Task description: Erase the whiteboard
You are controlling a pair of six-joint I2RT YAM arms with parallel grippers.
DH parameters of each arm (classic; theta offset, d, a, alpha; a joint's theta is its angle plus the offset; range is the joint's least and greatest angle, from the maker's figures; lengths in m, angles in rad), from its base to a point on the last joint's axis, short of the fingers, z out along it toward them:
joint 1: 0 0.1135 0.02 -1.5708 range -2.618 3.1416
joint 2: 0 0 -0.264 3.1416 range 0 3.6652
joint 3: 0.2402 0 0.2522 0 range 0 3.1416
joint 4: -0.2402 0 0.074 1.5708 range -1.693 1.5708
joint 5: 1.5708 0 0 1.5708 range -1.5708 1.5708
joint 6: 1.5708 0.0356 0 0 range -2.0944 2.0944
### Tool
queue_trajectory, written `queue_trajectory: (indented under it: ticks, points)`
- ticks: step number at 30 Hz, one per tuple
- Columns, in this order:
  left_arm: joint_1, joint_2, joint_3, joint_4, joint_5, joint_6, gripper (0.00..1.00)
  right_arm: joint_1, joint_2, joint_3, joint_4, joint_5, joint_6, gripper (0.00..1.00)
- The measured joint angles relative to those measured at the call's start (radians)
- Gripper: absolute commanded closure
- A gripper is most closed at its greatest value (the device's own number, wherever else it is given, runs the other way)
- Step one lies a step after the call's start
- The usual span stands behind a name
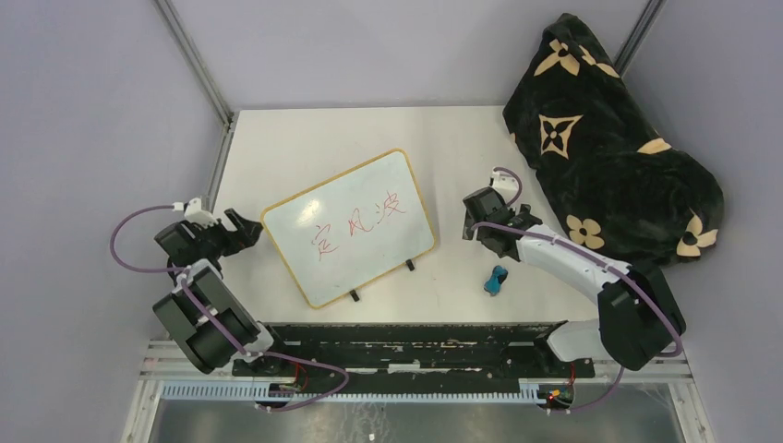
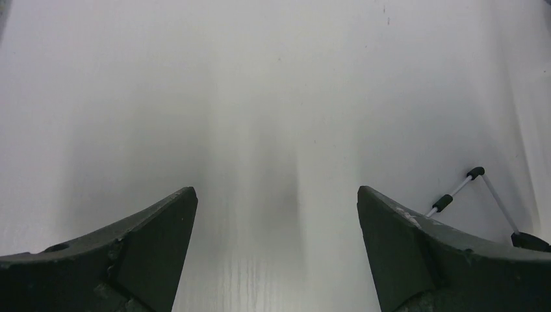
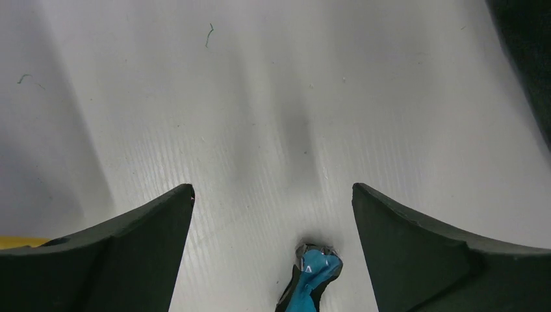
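here, one whiteboard, one blue object

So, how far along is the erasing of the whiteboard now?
Nothing looks done yet: the red writing is whole on the whiteboard. In hand: nothing; the left gripper and the right gripper are both open and empty, the right one near a small blue object on the table. Left: all the writing must be wiped off.

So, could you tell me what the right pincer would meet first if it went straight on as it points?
Most likely the bare tabletop, just past the small blue object; depth is hard to judge.
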Motion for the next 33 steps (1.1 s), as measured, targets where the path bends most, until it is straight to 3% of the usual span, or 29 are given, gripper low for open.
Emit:
queue_trajectory:
  ticks: [7,11,15,19,24,33]
  points:
    - [0.0,-0.062,-0.026,0.091,-0.082,-0.139,0.01,0.0,-0.126,-0.053,0.042,-0.02,0.0,0.0]
    - [0.0,-0.019,0.001,0.085,-0.086,-0.183,0.18,0.0,-0.199,-0.06,0.039,-0.037,0.0,0.03]
    - [0.0,0.036,0.033,0.056,-0.042,-0.177,0.19,0.0,-0.222,-0.042,-0.042,-0.039,0.017,0.09]
    - [0.0,0.0,0.035,0.008,-0.032,-0.138,0.19,0.0,-0.198,-0.002,-0.192,-0.045,0.104,0.15]
    - [0.0,-0.188,0.034,-0.029,-0.088,-0.079,0.2,0.007,-0.221,-0.071,-0.298,-0.081,0.276,0.24]
    - [0.0,-0.285,0.034,-0.075,-0.131,-0.058,0.24,0.054,-0.289,-0.175,-0.384,-0.076,0.47,0.26]
